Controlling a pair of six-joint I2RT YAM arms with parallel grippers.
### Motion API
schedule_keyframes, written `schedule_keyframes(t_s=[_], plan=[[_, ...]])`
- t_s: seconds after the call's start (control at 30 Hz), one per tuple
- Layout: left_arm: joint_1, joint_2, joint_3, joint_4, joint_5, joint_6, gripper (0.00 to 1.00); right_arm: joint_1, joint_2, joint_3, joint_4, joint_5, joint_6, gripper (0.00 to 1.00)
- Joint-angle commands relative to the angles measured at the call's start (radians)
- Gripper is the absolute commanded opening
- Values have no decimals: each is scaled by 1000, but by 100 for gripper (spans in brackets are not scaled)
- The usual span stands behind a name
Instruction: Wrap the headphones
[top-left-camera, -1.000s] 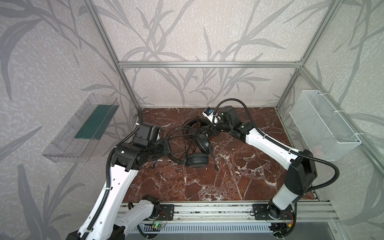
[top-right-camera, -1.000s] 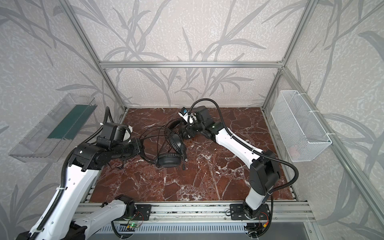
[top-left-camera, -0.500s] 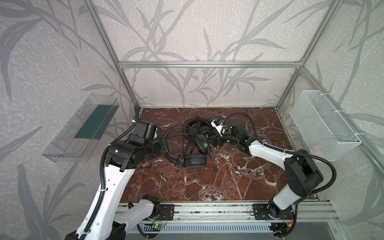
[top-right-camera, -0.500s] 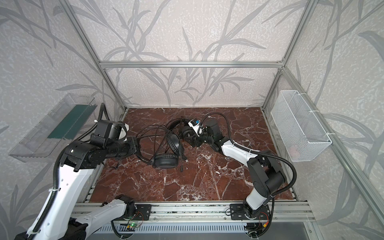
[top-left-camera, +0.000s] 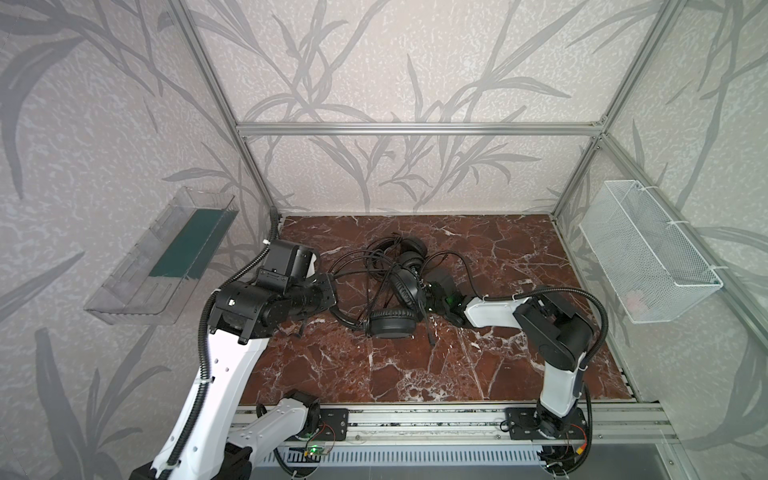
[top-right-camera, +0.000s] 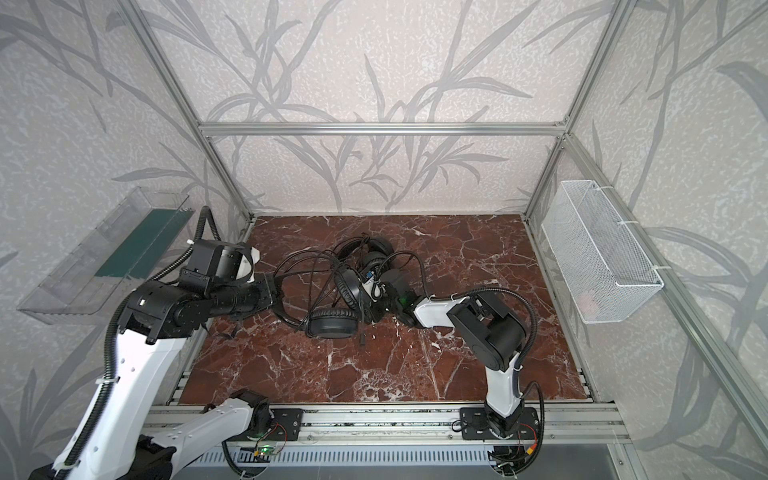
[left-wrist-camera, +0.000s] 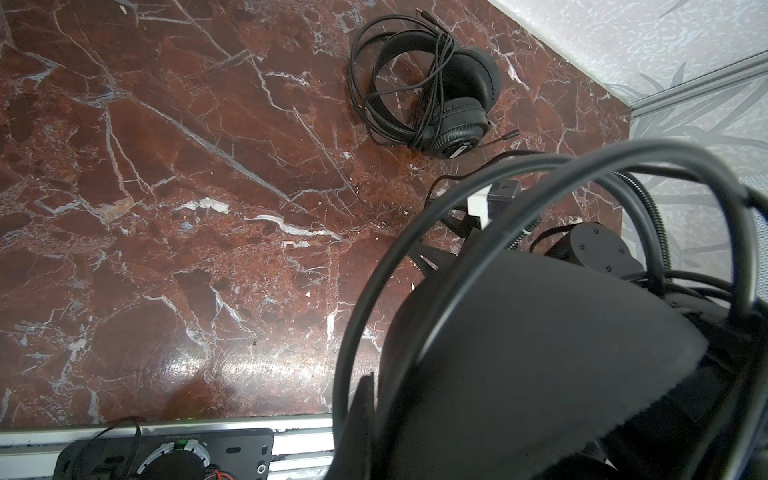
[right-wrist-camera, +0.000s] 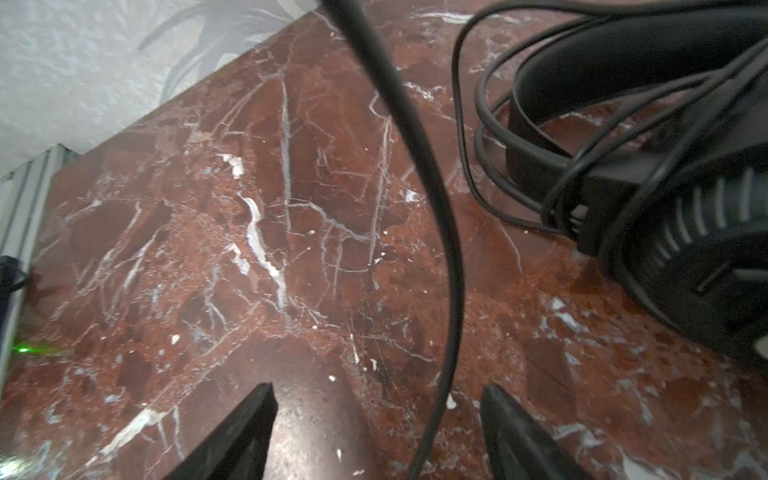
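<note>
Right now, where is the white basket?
In both top views the basket hangs on the right-side wall, up beside the table, past the right arm.

In a top view, two pairs of headphones (top-left-camera: 405, 286), one lying down and one held up above it, show as a black tangle of earcups and cables at the middle of the red marble bench (top-left-camera: 478, 374). The left tool (top-left-camera: 329, 291) is clamped on the raised pair's cable loops at 9 o'clock. The right tool (top-left-camera: 434, 297) sits low against the tangle's 3 o'clock edge.
</note>
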Motion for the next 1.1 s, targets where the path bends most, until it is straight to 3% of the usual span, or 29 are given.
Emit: schedule_keyframes(t_s=[0.0,0.43,0.63,0.73,0.9,1.03,1.07], plan=[[-1,-7,56,47,50,-24,0,9,34,23,88,85,43,78],[-2,-12,82,38,84,-37,0,9,131,49,159,98,87,77],[-1,-2,101,32,87,-34,0,9,127,58,152,94,80,70],[-1,-1,111,25,67,-29,0,9,103,43,137,87,75,59],[-1,-2,121,29,25,-41,0,40,37,-14,78,120,82,21],[-1,13,134,34,9,-41,0,113,-36,-73,32,255,37,1],[-1,22,141,29,10,-39,0,114,-69,-93,8,301,72,0]])
